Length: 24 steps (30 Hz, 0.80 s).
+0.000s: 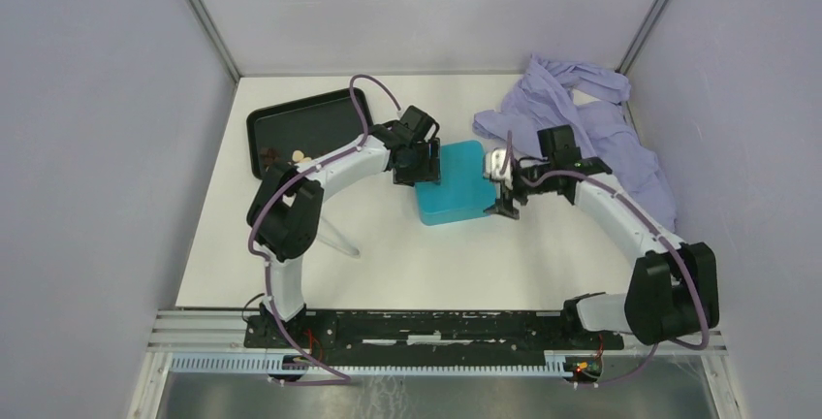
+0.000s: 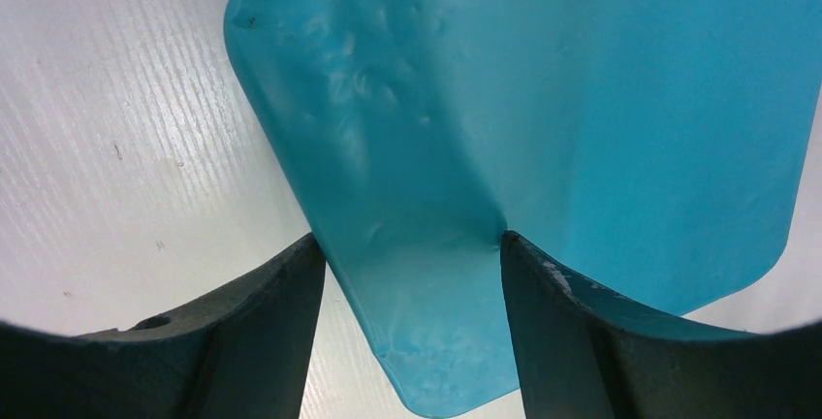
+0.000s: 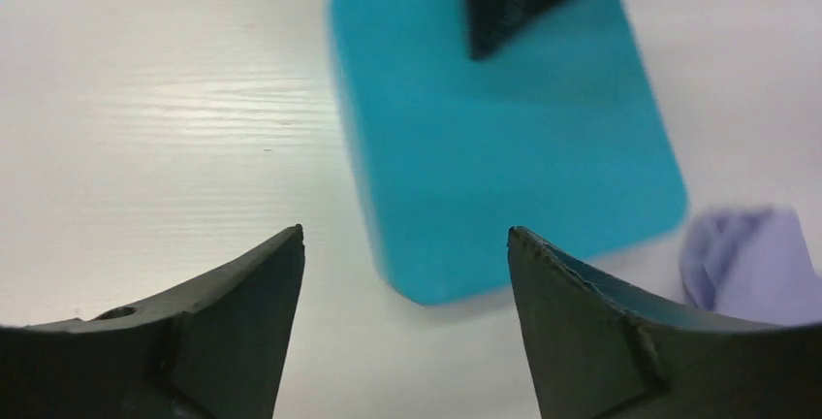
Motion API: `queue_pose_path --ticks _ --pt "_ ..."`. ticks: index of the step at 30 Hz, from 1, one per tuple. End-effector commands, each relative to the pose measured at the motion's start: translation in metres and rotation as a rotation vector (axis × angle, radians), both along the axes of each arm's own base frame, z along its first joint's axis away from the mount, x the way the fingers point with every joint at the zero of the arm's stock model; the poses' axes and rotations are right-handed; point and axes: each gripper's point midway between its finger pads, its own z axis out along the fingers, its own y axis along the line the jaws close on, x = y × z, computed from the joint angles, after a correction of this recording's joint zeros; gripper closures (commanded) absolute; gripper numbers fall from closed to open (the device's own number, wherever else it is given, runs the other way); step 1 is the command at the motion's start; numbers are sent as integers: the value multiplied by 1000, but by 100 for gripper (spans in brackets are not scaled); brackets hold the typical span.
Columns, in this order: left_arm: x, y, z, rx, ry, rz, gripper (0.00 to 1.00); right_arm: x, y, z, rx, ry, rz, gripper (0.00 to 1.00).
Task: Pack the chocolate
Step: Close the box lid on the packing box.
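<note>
Clamping teal box [image 1: 456,184] in left jaws, nothing in wide-open right jaws; better pinch far-left-corner chocolate [image 1: 299,156] softly sideways, probably light, crumbly.

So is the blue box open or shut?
Shut. The teal box shows only a smooth, unbroken top in every view, and nothing of its inside can be seen.
</note>
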Motion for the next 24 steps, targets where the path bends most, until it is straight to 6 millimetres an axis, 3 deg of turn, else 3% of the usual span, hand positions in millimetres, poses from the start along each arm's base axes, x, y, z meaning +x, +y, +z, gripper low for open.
queue_pose_path --ticks 1,10,24 --pt "6 -12 4 -16 -18 -68 28 -39 32 -12 20 -272 351 16" --pt "4 -16 -2 -25 2 -80 28 4 52 -41 -204 -365 264 24" --pt "8 -17 1 -38 -13 -82 28 8 42 -66 -324 -298 195 51"
